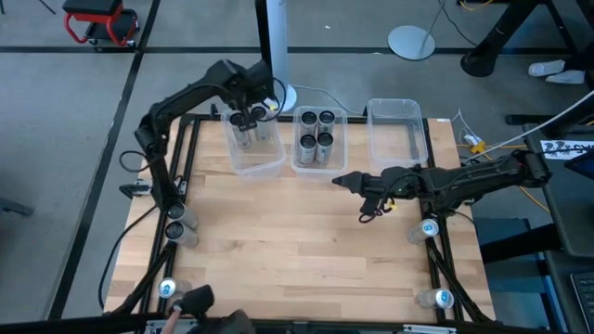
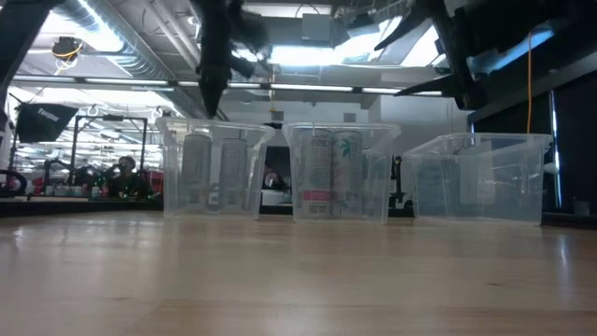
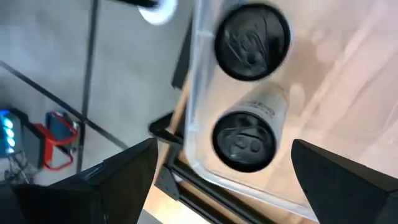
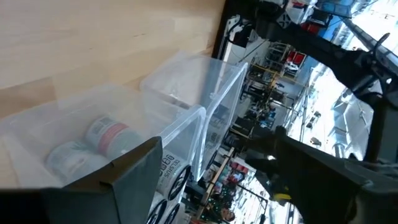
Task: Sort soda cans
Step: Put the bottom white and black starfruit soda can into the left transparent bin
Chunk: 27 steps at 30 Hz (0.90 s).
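Three clear bins stand in a row at the table's far edge. The left bin [image 1: 256, 148] holds two dark-topped soda cans [image 3: 252, 42] [image 3: 244, 140], upright on its floor at its far end. My left gripper [image 3: 224, 180] [image 1: 249, 116] hangs open above these two cans and touches neither. The middle bin [image 1: 320, 160] holds several upright soda cans [image 1: 316, 132]. The right bin [image 1: 397, 139] has nothing in it. My right gripper [image 1: 345, 179] [image 4: 217, 186] stands open over the bare table in front of the middle and right bins, with nothing between its fingers.
More cans stand on the wooden top beside the frame: two grey ones at the left [image 1: 176, 223], pale-topped ones at the near left [image 1: 168, 288], the right [image 1: 429, 227] and the near right [image 1: 443, 298]. The middle of the wooden top [image 1: 297, 250] in front of the bins is bare.
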Available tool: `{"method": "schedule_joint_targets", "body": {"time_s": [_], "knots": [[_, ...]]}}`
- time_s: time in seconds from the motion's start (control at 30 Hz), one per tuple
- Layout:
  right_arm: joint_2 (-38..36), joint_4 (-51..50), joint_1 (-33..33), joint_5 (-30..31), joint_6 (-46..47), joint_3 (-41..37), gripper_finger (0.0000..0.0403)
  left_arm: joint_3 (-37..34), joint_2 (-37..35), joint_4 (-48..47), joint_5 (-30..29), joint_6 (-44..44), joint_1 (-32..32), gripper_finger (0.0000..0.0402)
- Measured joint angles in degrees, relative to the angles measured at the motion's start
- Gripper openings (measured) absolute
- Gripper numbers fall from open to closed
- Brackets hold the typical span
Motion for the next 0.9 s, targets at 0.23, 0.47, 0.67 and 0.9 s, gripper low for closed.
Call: {"method": "schedule_joint_targets", "body": {"time_s": [0.23, 0.47, 0.67, 0.9], "knots": [[-0.8, -0.7, 0.0, 0.0, 0.0, 0.0, 0.0312, 0.0, -9.5, 3.7, 5.5, 0.4, -0.6, 0.0354], [-0.8, -0.7, 0.0, -0.7, 0.3, 0.0, 0.0312, 0.0, -17.2, 6.1, 14.1, -4.4, -6.4, 0.0354], [-0.8, 0.0, 0.0, -3.0, 0.7, 0.0, 0.0312, 0.1, -19.3, 6.7, 14.6, -17.5, -10.5, 0.0354], [-0.8, -0.7, 0.0, -3.5, 2.1, 0.0, 0.0312, -2.1, -19.1, -2.4, 14.6, -31.3, -17.6, 0.0354]]}}
